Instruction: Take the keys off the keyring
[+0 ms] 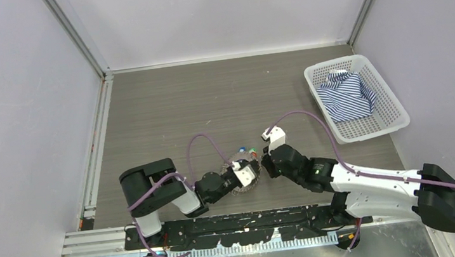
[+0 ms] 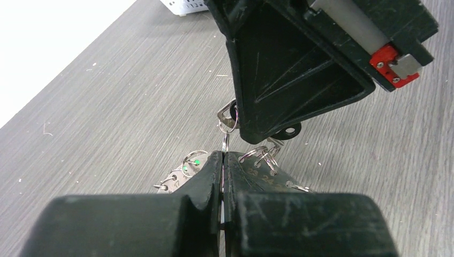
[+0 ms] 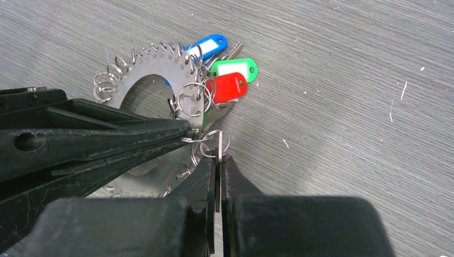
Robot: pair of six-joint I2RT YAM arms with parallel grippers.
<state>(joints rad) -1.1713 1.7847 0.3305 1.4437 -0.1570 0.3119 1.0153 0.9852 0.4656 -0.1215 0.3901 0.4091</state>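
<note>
The keyring was silvery grey, and its small rings were bright silver. There was 1 blue key, 1 green key with a white label and 1 red key. The left gripper and right gripper were black, the right with a red block. The table was grey wood grain. The basket was white, the shirt striped blue and white, the cables purple.
</note>
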